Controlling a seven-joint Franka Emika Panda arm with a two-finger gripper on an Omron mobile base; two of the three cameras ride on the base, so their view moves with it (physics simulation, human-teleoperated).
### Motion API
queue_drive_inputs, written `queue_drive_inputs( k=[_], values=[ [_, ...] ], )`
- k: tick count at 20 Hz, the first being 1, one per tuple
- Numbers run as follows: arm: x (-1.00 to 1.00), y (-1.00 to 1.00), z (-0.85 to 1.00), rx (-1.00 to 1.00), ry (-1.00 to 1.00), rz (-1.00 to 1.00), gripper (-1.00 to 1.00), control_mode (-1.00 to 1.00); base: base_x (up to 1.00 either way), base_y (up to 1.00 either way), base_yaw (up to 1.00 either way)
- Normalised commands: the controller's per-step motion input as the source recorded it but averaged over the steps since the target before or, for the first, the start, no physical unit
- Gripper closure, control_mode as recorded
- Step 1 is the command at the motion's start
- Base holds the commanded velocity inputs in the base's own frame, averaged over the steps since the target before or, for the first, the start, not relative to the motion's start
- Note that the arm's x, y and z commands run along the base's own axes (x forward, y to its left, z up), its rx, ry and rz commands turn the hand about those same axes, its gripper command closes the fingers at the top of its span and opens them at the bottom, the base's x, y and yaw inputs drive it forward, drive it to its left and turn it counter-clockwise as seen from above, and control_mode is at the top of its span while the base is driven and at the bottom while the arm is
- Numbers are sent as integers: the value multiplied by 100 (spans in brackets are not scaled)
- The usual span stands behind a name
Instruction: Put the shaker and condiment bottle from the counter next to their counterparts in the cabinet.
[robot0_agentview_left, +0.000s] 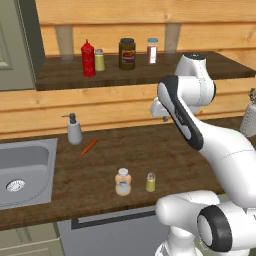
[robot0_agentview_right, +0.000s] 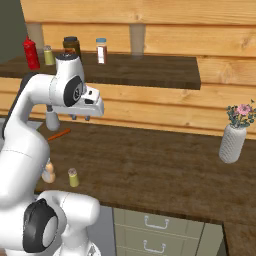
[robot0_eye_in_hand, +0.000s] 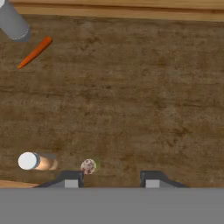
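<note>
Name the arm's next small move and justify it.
Probably lower the gripper toward the small olive-yellow shaker with its grey cap: it stands untouched on the dark brown wooden counter, just beside the left fingertip, and the jaws hold nothing.

The white arm rises from its base, folds at a dark elbow joint and bends forward; the wrist turns the hand to face straight down; the gripper (robot0_eye_in_hand: 112, 178) hangs in the air with its two dark fingertips (robot0_eye_in_hand: 70, 179) spread apart; nothing sits between the jaws.
</note>
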Motion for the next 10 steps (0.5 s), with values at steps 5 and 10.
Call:
queue_drive_inputs(
  k=[5, 10],
  values=[
    [-32, -2, 0, 0, -14, 0, -100, -100, 0, 0, 0],
    [-54, -27, 0, 5, -35, 6, -100, -100, 0, 0, 0]
  ],
)
